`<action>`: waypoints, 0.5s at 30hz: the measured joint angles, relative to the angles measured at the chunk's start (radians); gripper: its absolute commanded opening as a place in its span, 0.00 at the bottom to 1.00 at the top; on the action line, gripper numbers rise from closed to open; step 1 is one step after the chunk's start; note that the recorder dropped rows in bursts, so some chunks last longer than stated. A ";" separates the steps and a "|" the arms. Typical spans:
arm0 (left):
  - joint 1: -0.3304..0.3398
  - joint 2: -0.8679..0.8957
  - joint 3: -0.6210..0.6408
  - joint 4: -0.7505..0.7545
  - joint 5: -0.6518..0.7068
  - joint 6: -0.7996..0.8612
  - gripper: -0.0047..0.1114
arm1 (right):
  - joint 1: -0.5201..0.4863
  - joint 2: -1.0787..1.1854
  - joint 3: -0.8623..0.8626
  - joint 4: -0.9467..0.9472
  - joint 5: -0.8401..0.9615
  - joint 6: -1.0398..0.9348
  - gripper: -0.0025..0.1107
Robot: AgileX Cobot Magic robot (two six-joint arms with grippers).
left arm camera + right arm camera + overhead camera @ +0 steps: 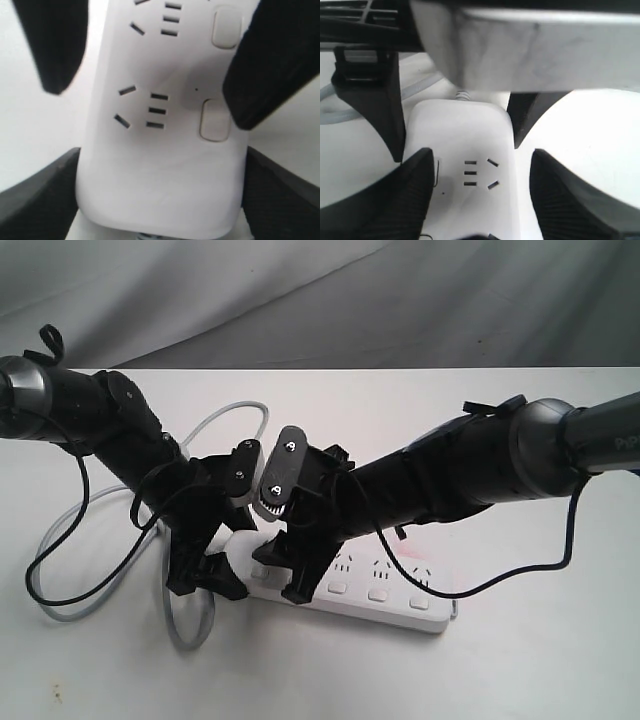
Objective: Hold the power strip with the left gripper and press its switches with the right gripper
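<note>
From the exterior camera, the power strip lay flat on the white table, near the middle, its grey cord looping off to the left. The left gripper was down at the strip's cord end and the right gripper just beside it, over the first sockets; 3 switches showed clear of the arms. In the left wrist view, the left gripper's 2 fingers lay against both long sides of the strip's rounded end, clamped on it. 2 sockets and 2 switches showed there, and 1 finger of the right gripper had its tip at the edge of the nearer switch; whether it pressed the button could not be told. In the right wrist view, the right gripper's jaws stood wide and held nothing: 1 finger hung over the strip's switch side, the other off the strip, above bare table.
</note>
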 measured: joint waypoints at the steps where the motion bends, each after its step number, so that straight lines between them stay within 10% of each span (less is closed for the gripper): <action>1: 0.000 0.000 0.000 0.000 0.000 0.000 0.47 | 0.000 0.000 0.000 -0.002 -0.002 0.000 0.49; 15: 0.000 0.000 0.000 0.000 0.000 0.000 0.47 | 0.031 0.000 0.000 -0.009 -0.062 0.000 0.49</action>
